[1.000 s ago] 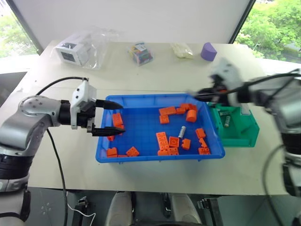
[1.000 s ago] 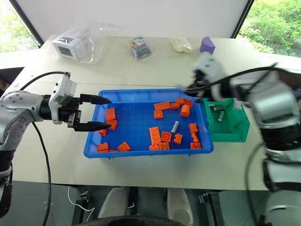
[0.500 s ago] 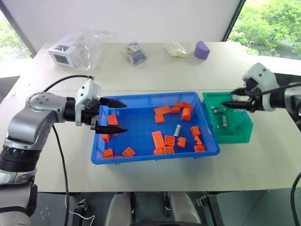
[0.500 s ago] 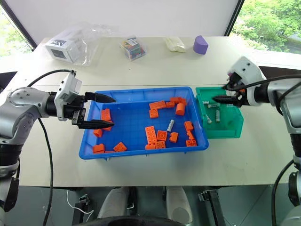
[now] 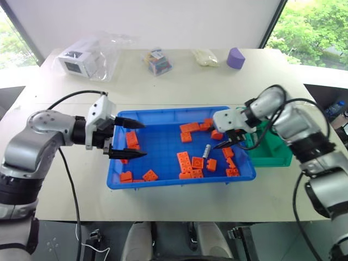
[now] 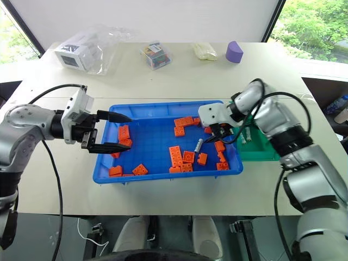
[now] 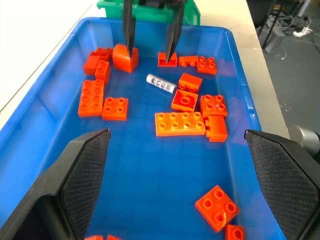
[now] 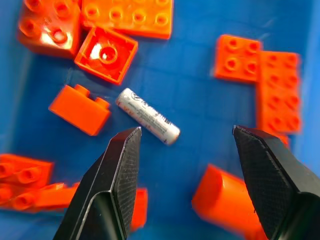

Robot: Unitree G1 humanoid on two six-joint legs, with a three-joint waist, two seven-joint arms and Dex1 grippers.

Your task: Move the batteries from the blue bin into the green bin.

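Pickup stage: right gripper (image 6: 221,134) poised over large shallow bright blue plastic bin (image 6: 157,110), black fingers spread moderately wide, holding nothing. Single small silver-grey cylindrical battery (image 8: 147,116) lying flat on blue floor just beyond the fingertips, seen between the two fingers in the right wrist view, not yet touched. Two more batteries (image 6: 246,135) lying in small deep teal-green plastic bin (image 6: 262,154), set against the blue bin's right end.

Next, probably: lower straight down, straddle the battery across its short axis, close, lift over the shared rim.

Tight quarters: small orange toy brick (image 8: 80,109) just beside the battery's one end, orange square brick (image 8: 106,54) near its side; bare blue floor on the far side. Left gripper (image 5: 126,139) hovering wide open and empty over the bin's left end, well apart.
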